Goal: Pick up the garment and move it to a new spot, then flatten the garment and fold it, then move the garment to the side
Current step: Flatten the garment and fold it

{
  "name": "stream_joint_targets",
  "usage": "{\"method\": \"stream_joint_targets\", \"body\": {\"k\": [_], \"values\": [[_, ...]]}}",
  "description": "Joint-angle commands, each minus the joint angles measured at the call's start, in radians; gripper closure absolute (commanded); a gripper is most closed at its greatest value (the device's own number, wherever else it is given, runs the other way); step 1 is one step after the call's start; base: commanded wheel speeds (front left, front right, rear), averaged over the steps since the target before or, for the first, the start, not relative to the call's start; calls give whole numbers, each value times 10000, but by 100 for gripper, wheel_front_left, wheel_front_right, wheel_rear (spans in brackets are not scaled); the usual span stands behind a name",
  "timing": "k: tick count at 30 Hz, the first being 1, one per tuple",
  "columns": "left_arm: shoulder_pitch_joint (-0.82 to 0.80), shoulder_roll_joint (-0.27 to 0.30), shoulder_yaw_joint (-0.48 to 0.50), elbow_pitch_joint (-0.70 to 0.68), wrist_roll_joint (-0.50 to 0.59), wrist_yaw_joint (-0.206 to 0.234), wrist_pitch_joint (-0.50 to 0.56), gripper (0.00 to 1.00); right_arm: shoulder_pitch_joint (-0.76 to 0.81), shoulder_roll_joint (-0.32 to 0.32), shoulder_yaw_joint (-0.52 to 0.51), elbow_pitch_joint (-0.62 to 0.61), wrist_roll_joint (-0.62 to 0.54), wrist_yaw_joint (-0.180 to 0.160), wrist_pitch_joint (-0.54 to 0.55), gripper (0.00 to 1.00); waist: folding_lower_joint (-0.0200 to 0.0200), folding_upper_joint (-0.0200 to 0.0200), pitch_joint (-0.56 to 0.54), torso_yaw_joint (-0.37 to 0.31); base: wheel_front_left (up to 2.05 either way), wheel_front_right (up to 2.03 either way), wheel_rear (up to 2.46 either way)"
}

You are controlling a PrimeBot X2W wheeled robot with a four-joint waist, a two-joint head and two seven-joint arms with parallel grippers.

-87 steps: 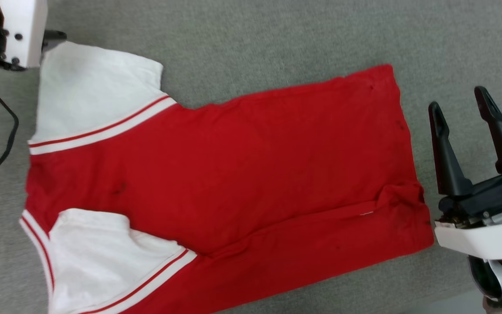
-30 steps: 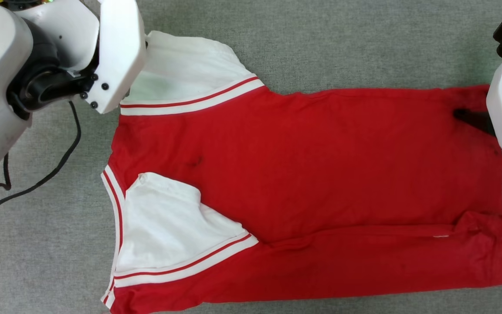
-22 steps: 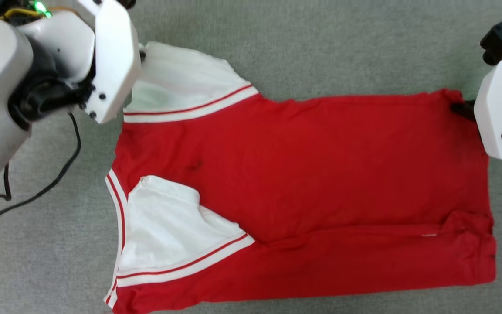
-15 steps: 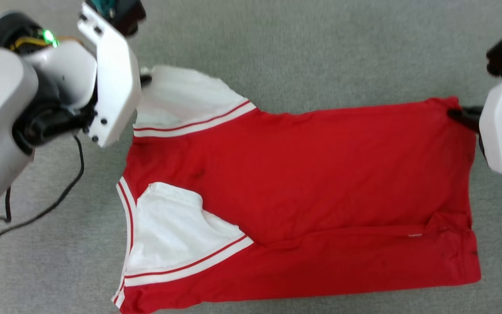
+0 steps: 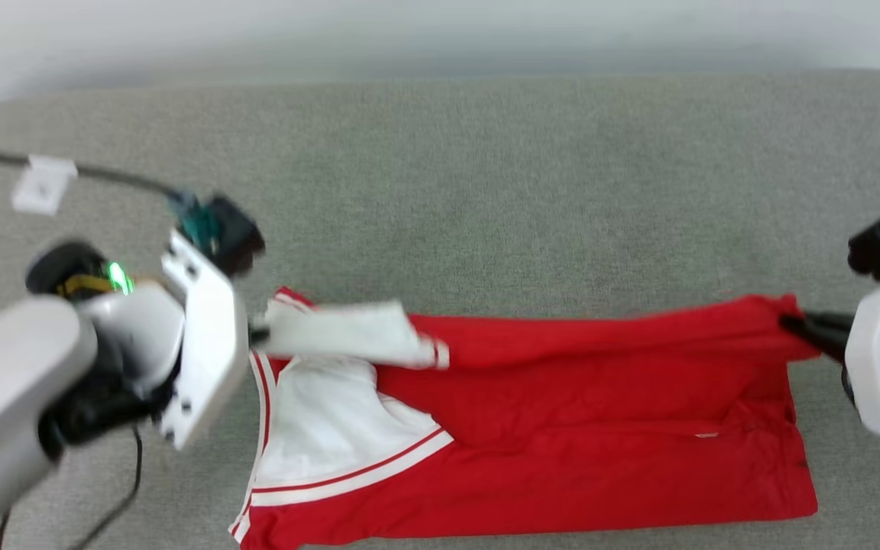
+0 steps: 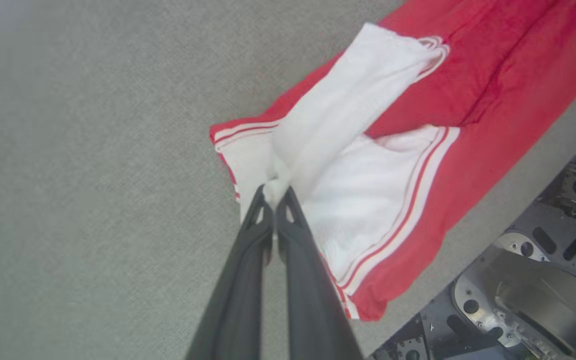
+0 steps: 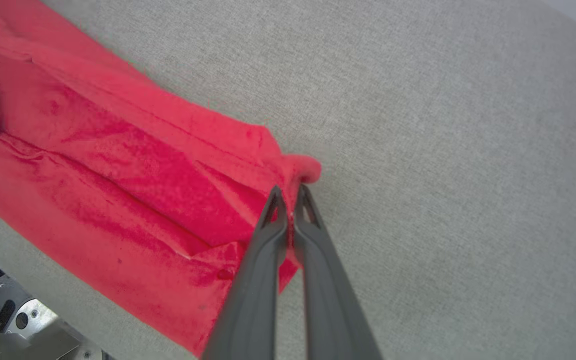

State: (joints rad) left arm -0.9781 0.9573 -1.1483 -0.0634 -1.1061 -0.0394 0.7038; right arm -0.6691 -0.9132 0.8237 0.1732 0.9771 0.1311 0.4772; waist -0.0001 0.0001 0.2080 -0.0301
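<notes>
The garment (image 5: 562,397), red with white sleeves and striped trim, lies on the grey surface with its far edge raised off it. At the left, my left gripper (image 5: 257,334) is shut on the far white sleeve (image 5: 341,336), which hangs stretched over the near sleeve. In the left wrist view the fingertips (image 6: 274,192) pinch a bunch of white cloth of the garment (image 6: 468,100). At the right, my right gripper (image 5: 791,325) is shut on the far hem corner. The right wrist view shows its tips (image 7: 290,192) clamping a red fold of the garment (image 7: 118,165).
The grey fabric surface (image 5: 486,191) stretches far behind the garment to a rounded back edge under a pale wall. A black cable (image 5: 104,174) with a white tag (image 5: 43,186) runs behind my left arm. My metal base (image 6: 533,280) sits past the near edge.
My right gripper has shut on the hem corner. Both grippers have raised the garment's far edge and carried it toward the near side. The head camera has tilted up.
</notes>
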Motion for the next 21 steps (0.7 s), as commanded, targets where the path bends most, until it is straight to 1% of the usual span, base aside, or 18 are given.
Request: {"method": "stream_joint_targets", "body": {"k": [1, 4, 10, 15, 18, 19, 20, 21], "values": [[324, 106, -97, -132, -39, 97, -76, 100, 303, -117, 82, -50, 44, -8, -79, 100, 1, -1, -163, 53, 0, 0, 0], [1060, 347, -341, -464, -204, 327, -330, 100, 818, -231, 182, -185, 114, -8, -237, 100, 1, -1, -293, 54, 0, 0, 0], [2432, 477, -729, -502, -481, 635, -936, 100, 1786, -86, 245, 32, 278, -8, -541, 100, 1, -1, -264, -2, 0, 0, 0], [3163, 144, -924, -37, -559, 631, -1261, 100, 2181, 261, 352, 552, 180, -8, -643, 100, 1, -1, -24, -52, 0, 0, 0], [3303, -47, -926, 310, -506, 584, -1489, 100, 2258, 451, 400, 836, 111, -8, -694, 100, 1, -1, 53, -70, 0, 0, 0], [3337, -74, -940, 396, -465, 573, -1547, 77, 2224, 500, 347, 920, 10, -8, -828, 73, 1, -1, 59, -73, 0, 0, 0], [3315, -89, -914, 459, -321, 576, -1709, 0, 2189, 557, 263, 1014, -44, -11, -987, 0, 1, -1, 54, -81, 0, 0, 0], [3321, -92, -861, 491, -280, 604, -1867, 0, 2178, 638, 230, 1036, -45, -10, -1114, 0, 1, -1, 26, -95, 0, 0, 0]]}}
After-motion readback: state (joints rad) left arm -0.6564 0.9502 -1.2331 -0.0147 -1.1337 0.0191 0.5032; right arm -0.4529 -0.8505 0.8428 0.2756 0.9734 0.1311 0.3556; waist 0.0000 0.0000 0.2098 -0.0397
